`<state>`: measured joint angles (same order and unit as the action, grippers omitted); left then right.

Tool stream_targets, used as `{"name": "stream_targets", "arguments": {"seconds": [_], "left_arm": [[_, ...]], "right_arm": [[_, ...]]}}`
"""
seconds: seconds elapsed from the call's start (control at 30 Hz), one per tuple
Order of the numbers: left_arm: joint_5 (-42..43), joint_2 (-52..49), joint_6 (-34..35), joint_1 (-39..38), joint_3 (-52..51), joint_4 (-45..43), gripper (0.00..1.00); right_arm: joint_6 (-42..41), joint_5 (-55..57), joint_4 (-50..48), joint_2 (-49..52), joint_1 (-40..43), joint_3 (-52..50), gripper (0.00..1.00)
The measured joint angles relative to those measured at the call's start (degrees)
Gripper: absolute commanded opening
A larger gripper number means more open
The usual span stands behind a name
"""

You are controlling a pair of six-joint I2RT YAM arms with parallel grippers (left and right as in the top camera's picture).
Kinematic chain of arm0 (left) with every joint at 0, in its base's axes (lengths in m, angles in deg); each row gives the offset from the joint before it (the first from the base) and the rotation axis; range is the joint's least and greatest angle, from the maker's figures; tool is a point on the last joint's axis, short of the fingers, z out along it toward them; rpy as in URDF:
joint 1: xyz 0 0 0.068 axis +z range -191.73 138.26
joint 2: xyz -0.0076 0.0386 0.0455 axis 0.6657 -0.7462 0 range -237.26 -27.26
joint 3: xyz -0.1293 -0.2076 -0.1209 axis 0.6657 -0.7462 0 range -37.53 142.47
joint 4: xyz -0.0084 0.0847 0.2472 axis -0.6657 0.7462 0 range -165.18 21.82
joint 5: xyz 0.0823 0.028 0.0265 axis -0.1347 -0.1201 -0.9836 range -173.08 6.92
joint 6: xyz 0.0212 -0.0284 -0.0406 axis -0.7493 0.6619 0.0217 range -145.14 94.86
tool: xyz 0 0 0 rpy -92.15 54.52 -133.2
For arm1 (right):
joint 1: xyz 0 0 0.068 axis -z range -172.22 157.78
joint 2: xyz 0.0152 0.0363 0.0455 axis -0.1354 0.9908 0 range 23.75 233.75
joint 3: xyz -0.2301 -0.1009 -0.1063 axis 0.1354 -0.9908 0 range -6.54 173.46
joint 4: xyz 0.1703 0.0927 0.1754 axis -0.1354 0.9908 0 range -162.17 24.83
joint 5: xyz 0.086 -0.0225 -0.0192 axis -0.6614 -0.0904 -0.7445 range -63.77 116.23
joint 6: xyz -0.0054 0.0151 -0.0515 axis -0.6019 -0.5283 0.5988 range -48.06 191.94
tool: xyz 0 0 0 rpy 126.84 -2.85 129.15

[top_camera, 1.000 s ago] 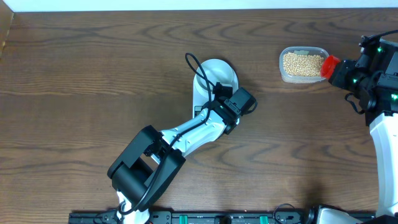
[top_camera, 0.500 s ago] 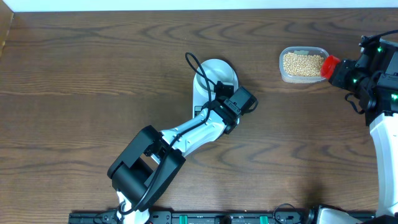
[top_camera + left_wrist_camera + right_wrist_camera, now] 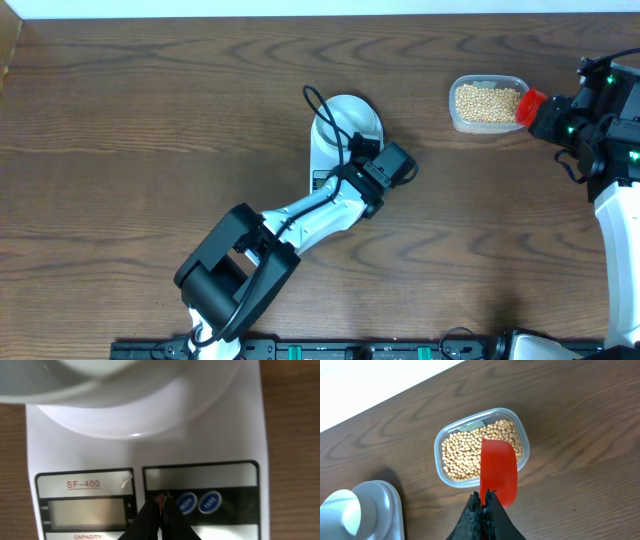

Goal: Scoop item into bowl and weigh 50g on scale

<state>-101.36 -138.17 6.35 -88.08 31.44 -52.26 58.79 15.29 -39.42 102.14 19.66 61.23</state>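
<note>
Filling the overhead frame, dark wooden table (image 3: pixel 120 120). At centre, white digital scale (image 3: pixel 318 165) carrying the pale bowl (image 3: pixel 352 112), no beans visible inside, set there for zeroing and weighing. Upper right, clear plastic tub (image 3: pixel 453 108) of tan beans (image 3: pixel 487 102), well apart from the bowl. At the tub's right end, red scoop (image 3: pixel 499 472) clamped in the right gripper (image 3: pixel 484 497), likely poised for dipping. Smallest, low in the left wrist view: left gripper (image 3: pixel 161 506), fingers pressed together on nothing, tips down at the scale's button row just left of two blue buttons (image 3: pixel 186 503), probably for switching on or taring.
</note>
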Motion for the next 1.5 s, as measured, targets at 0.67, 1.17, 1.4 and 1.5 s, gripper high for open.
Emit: {"name": "stream_targets", "arguments": {"seconds": [0.67, 1.17, 1.4, 1.5], "left_arm": [[0.02, 0.00, 0.02, -0.55, 0.00, 0.20, 0.07], [-0.02, 0.00, 0.24, -0.07, -1.01, -0.85, 0.07], [-0.02, 0.02, 0.22, 0.70, -1.01, -0.90, 0.07], [-0.02, 0.02, 0.22, 0.70, -1.01, -0.90, 0.07]], "right_arm": [[0.26, -0.02, 0.22, 0.00, 0.00, 0.00, 0.01], [0.42, 0.00, 0.24, 0.00, 0.00, 0.00, 0.01], [0.42, 0.00, 0.24, 0.00, 0.00, 0.00, 0.01], [0.42, -0.02, 0.24, 0.00, 0.00, 0.00, 0.01]]}}
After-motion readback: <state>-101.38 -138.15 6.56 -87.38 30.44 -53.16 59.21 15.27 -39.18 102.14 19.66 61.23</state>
